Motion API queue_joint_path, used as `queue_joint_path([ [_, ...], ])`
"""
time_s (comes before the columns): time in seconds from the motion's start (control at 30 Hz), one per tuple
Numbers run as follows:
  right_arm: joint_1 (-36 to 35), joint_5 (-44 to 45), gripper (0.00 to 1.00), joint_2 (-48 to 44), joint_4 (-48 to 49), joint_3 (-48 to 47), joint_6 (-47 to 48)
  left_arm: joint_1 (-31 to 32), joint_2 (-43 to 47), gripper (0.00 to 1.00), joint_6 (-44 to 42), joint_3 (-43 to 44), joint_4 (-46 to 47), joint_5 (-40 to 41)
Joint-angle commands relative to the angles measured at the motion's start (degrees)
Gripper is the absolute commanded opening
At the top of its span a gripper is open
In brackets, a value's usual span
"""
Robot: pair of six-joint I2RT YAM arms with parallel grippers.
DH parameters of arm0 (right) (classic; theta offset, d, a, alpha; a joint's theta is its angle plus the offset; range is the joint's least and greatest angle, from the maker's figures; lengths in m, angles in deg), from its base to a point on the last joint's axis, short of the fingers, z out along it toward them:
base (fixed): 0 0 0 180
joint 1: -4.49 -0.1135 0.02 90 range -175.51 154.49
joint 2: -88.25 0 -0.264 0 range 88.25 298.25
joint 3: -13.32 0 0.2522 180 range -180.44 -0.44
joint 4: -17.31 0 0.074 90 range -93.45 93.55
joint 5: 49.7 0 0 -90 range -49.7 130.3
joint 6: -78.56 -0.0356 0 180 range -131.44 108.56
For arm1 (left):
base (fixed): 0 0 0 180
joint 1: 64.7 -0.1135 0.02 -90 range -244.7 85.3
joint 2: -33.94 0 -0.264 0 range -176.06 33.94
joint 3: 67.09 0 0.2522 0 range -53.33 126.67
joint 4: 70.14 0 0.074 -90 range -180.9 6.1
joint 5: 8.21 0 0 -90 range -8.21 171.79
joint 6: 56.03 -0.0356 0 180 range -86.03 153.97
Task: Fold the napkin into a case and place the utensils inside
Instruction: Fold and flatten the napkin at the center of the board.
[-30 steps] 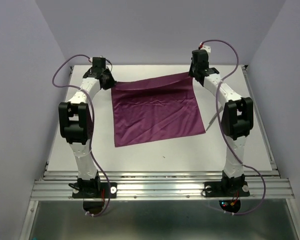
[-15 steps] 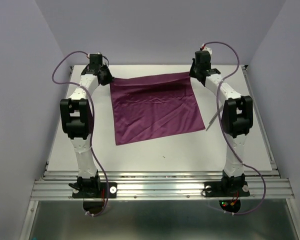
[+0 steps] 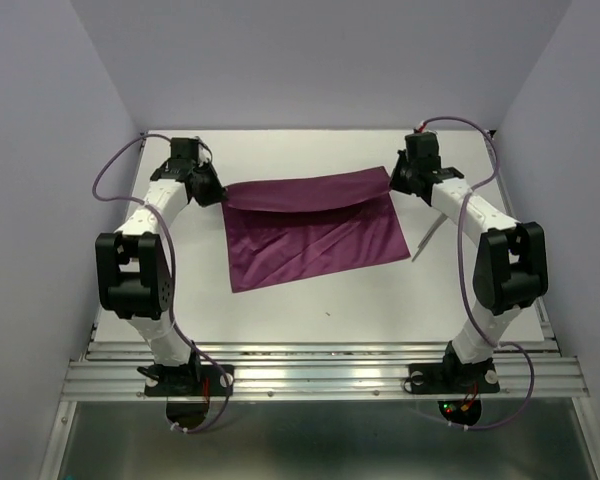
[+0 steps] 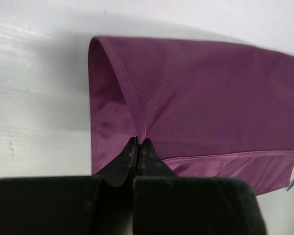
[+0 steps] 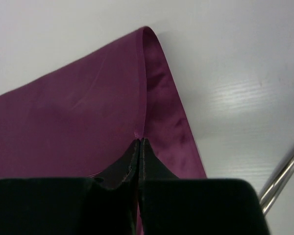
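The left gripper (image 3: 218,190) and right gripper (image 3: 392,178) stay pinched shut on the napkin's (image 3: 310,240) far corners. They have carried its 12 o'clock edge toward 6 o'clock, doubling it over. The utensils (image 3: 423,238) lie unmoved at its 3 o'clock.

The napkin (image 3: 310,235) is plain plum purple with no pattern and a faint sheen. The bench (image 3: 380,300) is white. The left end effector (image 4: 138,143) and right end effector (image 5: 138,142) are matte black. The left arm (image 3: 165,195) and right arm (image 3: 458,200) are white with black joints and carry lilac cables (image 3: 110,165). The utensil (image 5: 283,176) is shiny silver. The walls (image 3: 310,60) are pale lavender.
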Motion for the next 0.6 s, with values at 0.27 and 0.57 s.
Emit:
queue_joint_path([
  [0.27,0.5,-1.3,0.01,-8.3,-0.1,14.1,-3.1,3.3,9.7,0.0,3.4,-19.3,3.9,-2.1],
  [0.57,0.5,-0.5,0.01,-9.7,0.3,14.9,-3.0,4.4,12.2,0.0,4.4,-19.3,3.3,-1.4],
])
